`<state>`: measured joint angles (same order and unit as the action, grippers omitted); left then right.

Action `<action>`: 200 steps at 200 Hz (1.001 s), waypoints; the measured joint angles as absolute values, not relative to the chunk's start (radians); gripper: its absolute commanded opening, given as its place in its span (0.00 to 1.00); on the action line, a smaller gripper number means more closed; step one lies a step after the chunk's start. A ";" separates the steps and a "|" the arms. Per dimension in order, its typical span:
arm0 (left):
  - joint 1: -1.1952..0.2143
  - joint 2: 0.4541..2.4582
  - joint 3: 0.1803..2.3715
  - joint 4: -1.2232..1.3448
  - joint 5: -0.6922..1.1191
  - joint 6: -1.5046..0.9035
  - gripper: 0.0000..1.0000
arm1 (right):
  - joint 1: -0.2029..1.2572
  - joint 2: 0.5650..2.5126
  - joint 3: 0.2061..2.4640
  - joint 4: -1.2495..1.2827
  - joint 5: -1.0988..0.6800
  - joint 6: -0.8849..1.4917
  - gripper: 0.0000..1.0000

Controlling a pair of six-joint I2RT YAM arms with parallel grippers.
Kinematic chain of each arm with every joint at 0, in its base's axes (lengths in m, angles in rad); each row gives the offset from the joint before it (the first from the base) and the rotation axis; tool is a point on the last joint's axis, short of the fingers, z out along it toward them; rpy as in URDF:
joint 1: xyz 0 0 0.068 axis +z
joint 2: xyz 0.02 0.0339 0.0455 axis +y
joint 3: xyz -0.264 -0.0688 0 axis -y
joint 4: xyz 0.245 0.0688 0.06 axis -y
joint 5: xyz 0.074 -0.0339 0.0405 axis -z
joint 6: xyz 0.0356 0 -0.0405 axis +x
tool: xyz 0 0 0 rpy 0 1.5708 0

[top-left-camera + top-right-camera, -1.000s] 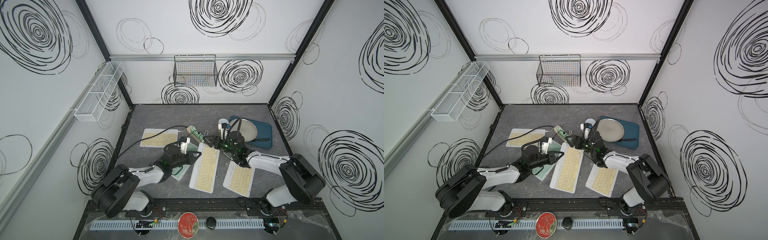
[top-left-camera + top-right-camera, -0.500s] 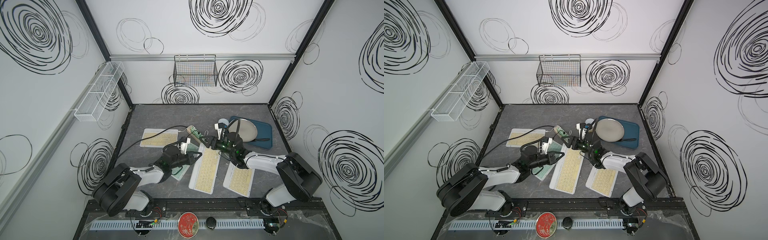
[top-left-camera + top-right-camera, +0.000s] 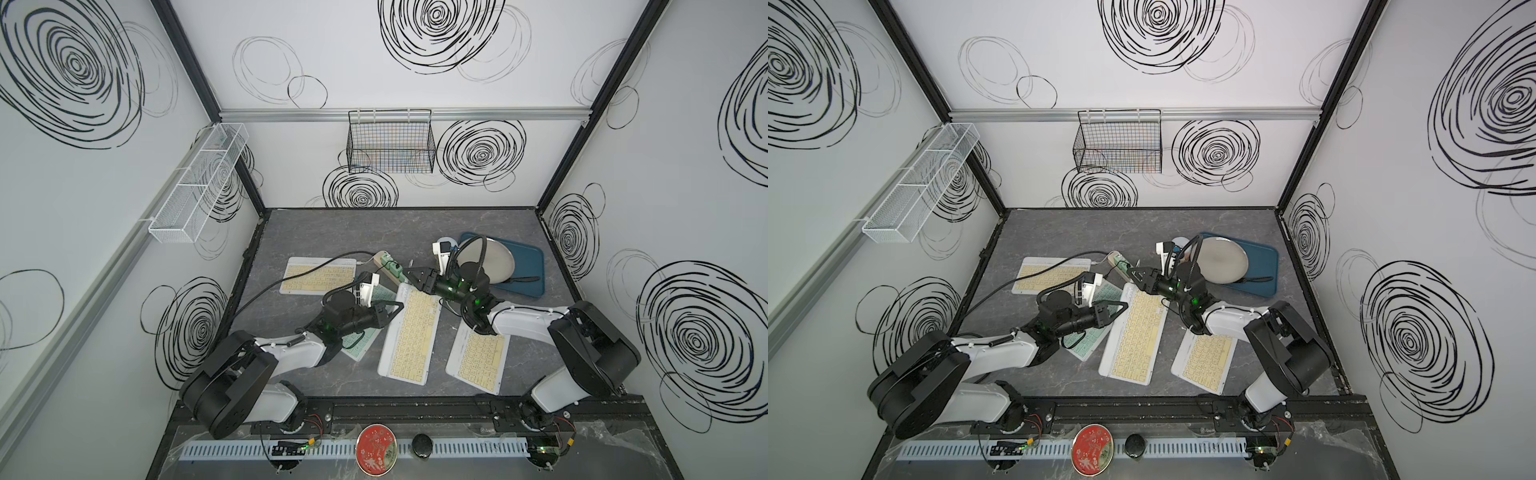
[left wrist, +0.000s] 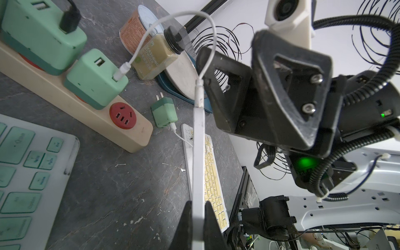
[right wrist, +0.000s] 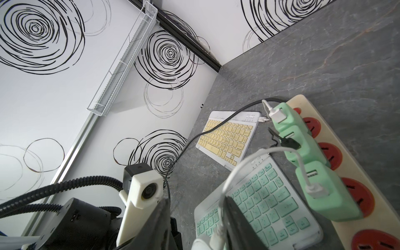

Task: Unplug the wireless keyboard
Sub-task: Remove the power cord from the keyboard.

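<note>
Among four keyboards (image 3: 320, 276) (image 3: 358, 348) (image 3: 413, 332) (image 3: 478, 361), left end effector (image 4: 198, 204) clamps one keyboard (image 4: 198, 151); right end effector (image 3: 408, 273) half-open.

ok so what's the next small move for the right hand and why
Probably finish closing the right hand on the white plug at the end of the white keyboard, before any pull. The left hand already clamps that keyboard by its edge, and the cable runs between the right fingers, which do not look pinched on it yet.
</note>
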<state>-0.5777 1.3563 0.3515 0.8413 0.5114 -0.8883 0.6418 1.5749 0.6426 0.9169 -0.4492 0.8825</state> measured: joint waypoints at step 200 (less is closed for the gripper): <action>-0.585 1.264 0.352 0.752 0.455 -0.852 0.00 | 0.683 1.575 0.651 0.879 -0.405 0.853 0.10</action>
